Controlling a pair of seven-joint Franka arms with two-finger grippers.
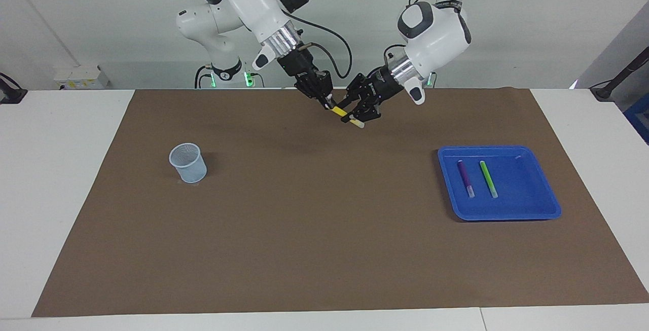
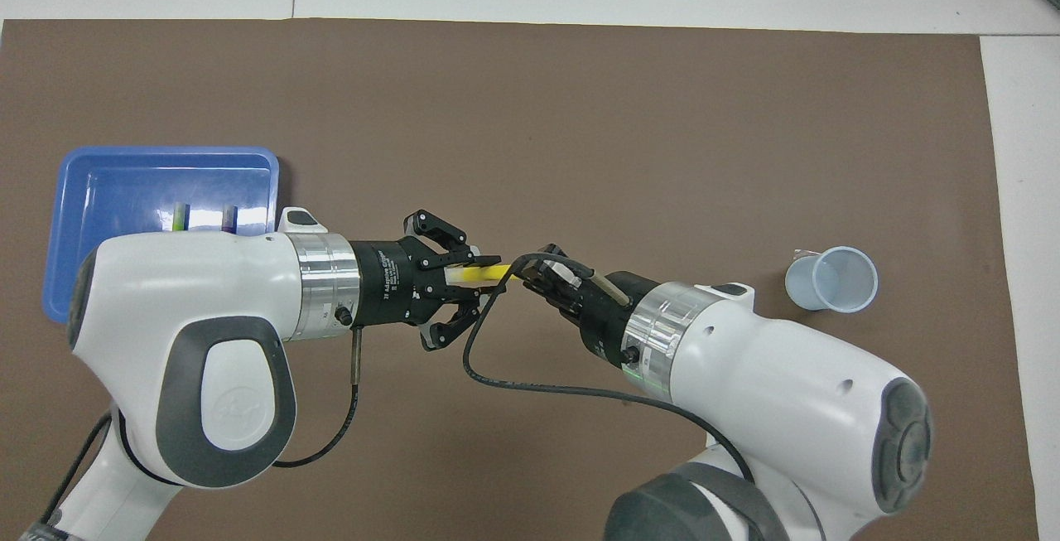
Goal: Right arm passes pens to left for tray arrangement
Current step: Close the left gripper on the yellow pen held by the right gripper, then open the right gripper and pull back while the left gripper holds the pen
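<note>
Looking across the table from the facing camera, I see both grippers meeting in the air over the brown mat [image 1: 324,219], near the robots' edge and midway along the table. The right gripper [image 1: 324,99] pinches one end of the yellow pen [image 1: 345,115]. The left gripper [image 1: 363,113] has its fingers spread around the pen's other, whitish end; I cannot tell whether they touch it. The pen slopes down from the right gripper toward the left one. The tray [image 1: 527,209] sits on the mat toward the left arm's end, with the purple pen [image 1: 465,178] and the green pen [image 1: 489,179] lying in it side by side, apart, whitish ends pointing away from the robots. A mesh cup [image 1: 188,162] stands upright toward the right arm's end.

From overhead, the left gripper [image 2: 476,286] shows its fingers wide, one on each side of the yellow pen [image 2: 480,273]. The right gripper [image 2: 530,272] is closed on the pen's other end. The left arm covers part of the tray [image 2: 83,193]; only the tips of the green pen [image 2: 180,216] and purple pen [image 2: 229,218] show. The cup [image 2: 832,278] stands well apart from both grippers.
</note>
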